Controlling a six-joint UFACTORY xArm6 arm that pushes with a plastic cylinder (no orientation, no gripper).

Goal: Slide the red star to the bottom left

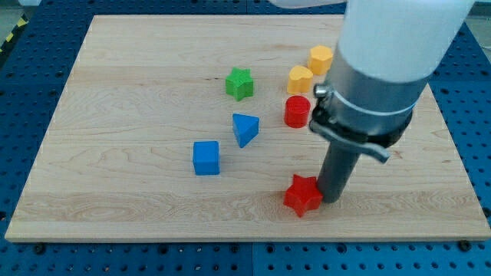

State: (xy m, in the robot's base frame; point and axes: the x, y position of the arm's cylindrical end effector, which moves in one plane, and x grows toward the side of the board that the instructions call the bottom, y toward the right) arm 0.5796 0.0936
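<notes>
Desk (pixel 115 192): pale wooden board on a blue perforated base, filling most of the frame.
Arm: a white and grey body comes down from the upper right of the frame, with a clamp ring below it, and ends in a straight dark rod.
Claw: none fitted; the arm ends only in the rod, so nothing is gripped.
My tip (pixel 331 200): on the desk in the lower right of the frame, at the right edge of the red star, seemingly touching it, though the shadow there makes contact hard to confirm.
Red star (pixel 302 196): lower right of centre, near the desk's bottom edge, lying flat just left of my tip.
Red cylinder (pixel 297 111): upright, right of centre, above the red star and well apart from it, just left of the clamp ring.
Yellow blocks: two near the top right, one (pixel 300 79) just above the red cylinder, the other (pixel 321 58) up and to its right, close together; exact shapes unclear.
Green star (pixel 239 83): upper centre, left of the yellow blocks.
Blue triangle (pixel 245 129): centre of the frame, below the green star.
Blue cube (pixel 206 158): left of centre, down and left of the blue triangle.
</notes>
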